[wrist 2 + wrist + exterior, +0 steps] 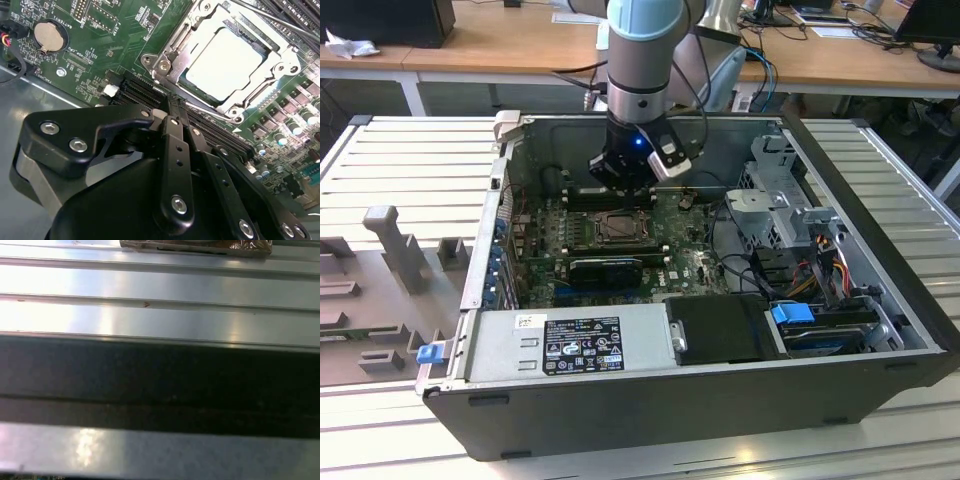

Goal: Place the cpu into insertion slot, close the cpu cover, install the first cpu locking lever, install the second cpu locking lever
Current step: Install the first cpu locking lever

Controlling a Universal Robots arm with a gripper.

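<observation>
The pale cpu (225,57) lies flat in the insertion slot (620,228) on the green motherboard (100,30). The silvery cpu cover (274,64) is down around it, and the chip shows through the square cut-out. A thin metal lever rod (270,17) runs along the socket's far side, and another (212,111) runs along the side nearest my fingers. My gripper (169,102) is shut with its black fingers pressed together. Its tips sit just off a socket corner, above the black memory slots (135,90). In the exterior view the gripper (625,180) hangs low inside the case, just behind the socket.
The open computer case (880,200) stands on a ribbed metal table (410,170). A power supply (570,340) fills the front, and a drive cage with cables (790,220) is on the exterior view's right. A coin battery (49,36) sits on the board. Ribbed metal (160,285) and a dark band (160,385) cross the first wrist view.
</observation>
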